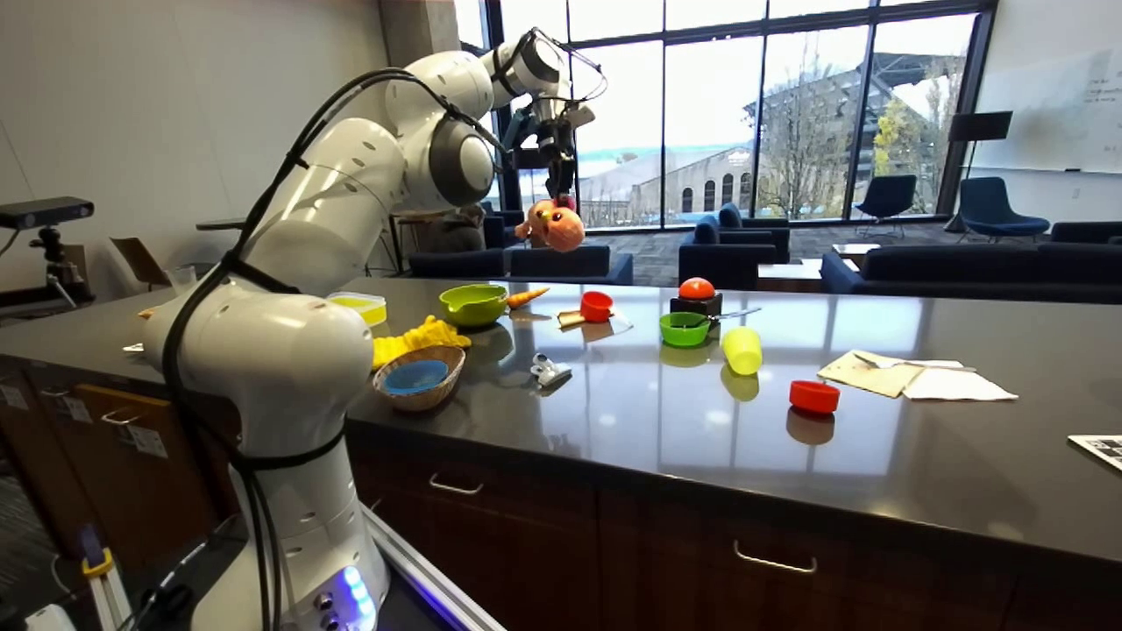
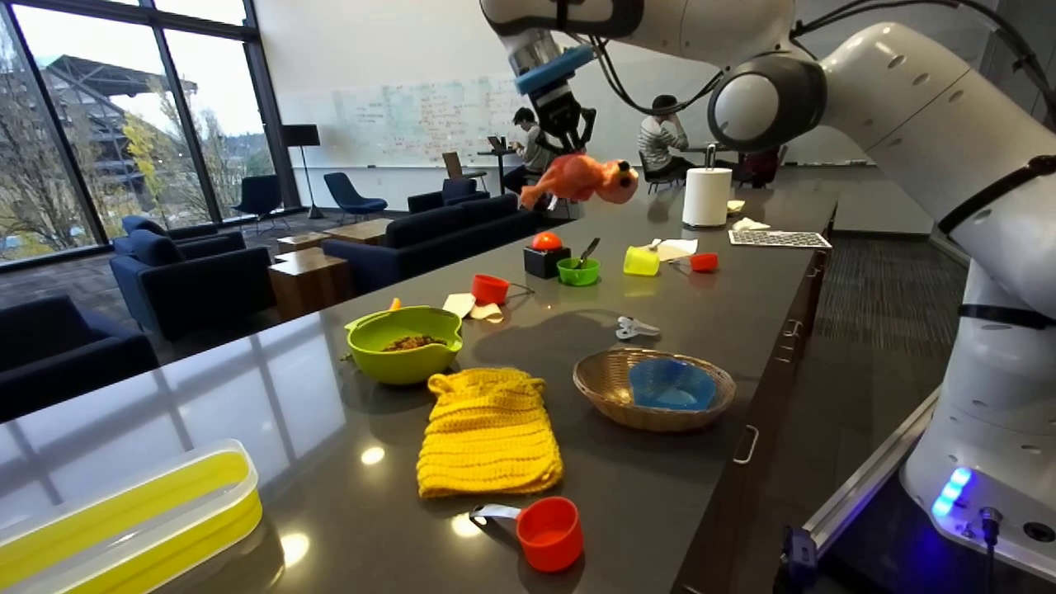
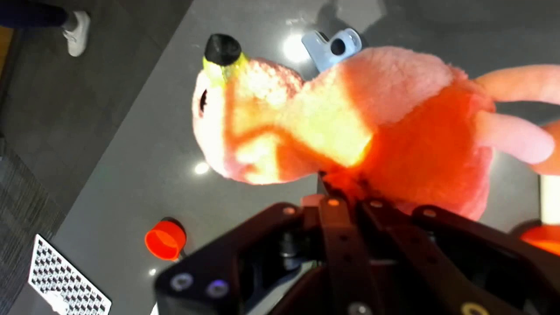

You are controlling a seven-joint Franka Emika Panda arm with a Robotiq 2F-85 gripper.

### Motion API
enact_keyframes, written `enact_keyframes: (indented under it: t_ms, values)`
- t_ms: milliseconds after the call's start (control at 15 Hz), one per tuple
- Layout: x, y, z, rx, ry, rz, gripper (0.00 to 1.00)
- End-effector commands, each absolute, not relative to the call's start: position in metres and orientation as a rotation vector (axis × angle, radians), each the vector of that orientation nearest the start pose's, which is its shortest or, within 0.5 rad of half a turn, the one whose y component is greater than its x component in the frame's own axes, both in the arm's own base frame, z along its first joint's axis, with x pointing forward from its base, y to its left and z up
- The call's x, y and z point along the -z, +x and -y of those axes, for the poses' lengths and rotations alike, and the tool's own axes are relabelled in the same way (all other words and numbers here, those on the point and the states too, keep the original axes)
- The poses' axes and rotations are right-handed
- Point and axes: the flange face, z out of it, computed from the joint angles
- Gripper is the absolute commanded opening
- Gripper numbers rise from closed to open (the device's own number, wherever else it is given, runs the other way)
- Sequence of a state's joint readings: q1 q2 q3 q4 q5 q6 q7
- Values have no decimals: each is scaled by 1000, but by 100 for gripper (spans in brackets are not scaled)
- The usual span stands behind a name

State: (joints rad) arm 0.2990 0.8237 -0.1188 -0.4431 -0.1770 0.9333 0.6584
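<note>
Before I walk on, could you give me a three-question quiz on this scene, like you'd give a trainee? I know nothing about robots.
1. What does the gripper hold up above the counter?
2. True or false: the clip lies outside the basket.
3. What colour is the dish inside that basket: A red, B blue, C yellow?

Key
1: a plush bird.
2: True.
3: B, blue.

The toy (image 2: 580, 178) looks plush, the countertop (image 1: 929, 464) glossy, the yellow cloth (image 2: 491, 433) coarsely knitted.
</note>
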Motion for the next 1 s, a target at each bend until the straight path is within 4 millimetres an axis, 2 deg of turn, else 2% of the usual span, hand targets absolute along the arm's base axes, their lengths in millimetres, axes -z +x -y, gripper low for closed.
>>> enact_keyframes:
  t_ms: [0,200,333,600,933]
  values:
    - [-522,659,-133,-616,-3399,-711,1]
    - [-490,655,-130,-867,-3393,-646,1]
    - [-475,653,-129,-985,-3335,-735,1]
    - [-454,654,-135,-1073,-3184,-888,1]
    - [-445,665,-151,-984,-3028,-1215,1]
